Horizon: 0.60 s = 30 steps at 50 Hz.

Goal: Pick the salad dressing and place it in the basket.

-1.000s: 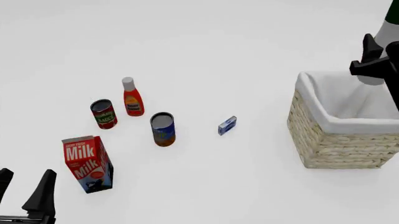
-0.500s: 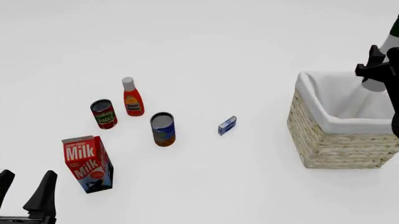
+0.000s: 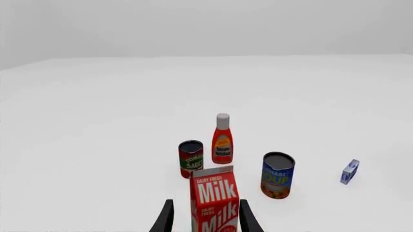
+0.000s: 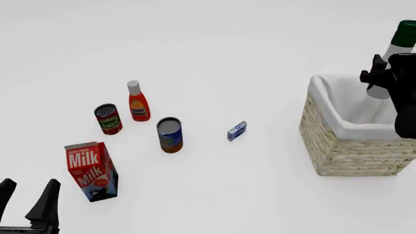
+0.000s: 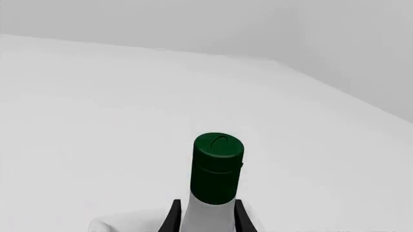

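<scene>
The salad dressing [image 4: 394,50], a white bottle with a dark green cap, hangs nearly upright over the far right part of the basket [image 4: 351,148], its base down among the white lining. My right gripper [image 4: 383,75] is shut on the bottle's body. In the right wrist view the green cap [image 5: 218,152] rises between the two fingers [image 5: 172,218], and a bit of white lining [image 5: 123,224] shows below. My left gripper [image 4: 26,201] stands open at the near left edge, holding nothing, a short way in front of the milk carton [image 4: 92,170].
On the left half stand a red ketchup bottle [image 4: 137,102], a tomato sauce can [image 4: 108,118] and a blue soup can [image 4: 169,134]. A small blue box [image 4: 236,131] lies between them and the basket. The milk carton [image 3: 215,200] fills the left wrist view's middle.
My right gripper, still holding the bottle, swung right and then back left over the basket; the whole green cap now shows. The left arm has barely moved.
</scene>
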### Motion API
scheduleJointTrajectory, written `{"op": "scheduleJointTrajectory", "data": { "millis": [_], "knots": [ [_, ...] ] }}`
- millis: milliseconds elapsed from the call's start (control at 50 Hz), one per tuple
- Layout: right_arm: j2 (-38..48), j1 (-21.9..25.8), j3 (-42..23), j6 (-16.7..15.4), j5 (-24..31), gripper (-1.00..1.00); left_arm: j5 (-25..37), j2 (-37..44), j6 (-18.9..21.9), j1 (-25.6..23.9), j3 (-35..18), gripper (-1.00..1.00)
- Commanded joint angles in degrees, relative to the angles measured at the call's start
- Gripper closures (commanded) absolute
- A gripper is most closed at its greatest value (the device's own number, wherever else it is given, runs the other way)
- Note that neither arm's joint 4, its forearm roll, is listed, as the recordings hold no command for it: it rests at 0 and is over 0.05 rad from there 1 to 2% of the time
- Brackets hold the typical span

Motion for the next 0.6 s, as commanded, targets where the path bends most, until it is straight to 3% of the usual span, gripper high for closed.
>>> {"op": "scheduleJointTrajectory", "data": {
  "millis": [20, 260, 600],
  "knots": [
    [2.2, 0.8, -1.9, 1.0, 0.9, 1.00, 0.4, 0.0, 0.0, 0.4, 0.0, -1.00],
    [2.9, 1.3, -2.0, 1.0, 2.1, 1.00, 0.7, 0.0, -0.3, 0.5, 0.0, -1.00],
    [3.5, 2.1, -2.1, -1.6, 3.6, 1.00, 0.7, 0.0, -0.7, 0.1, 0.0, -1.00]
  ]
}}
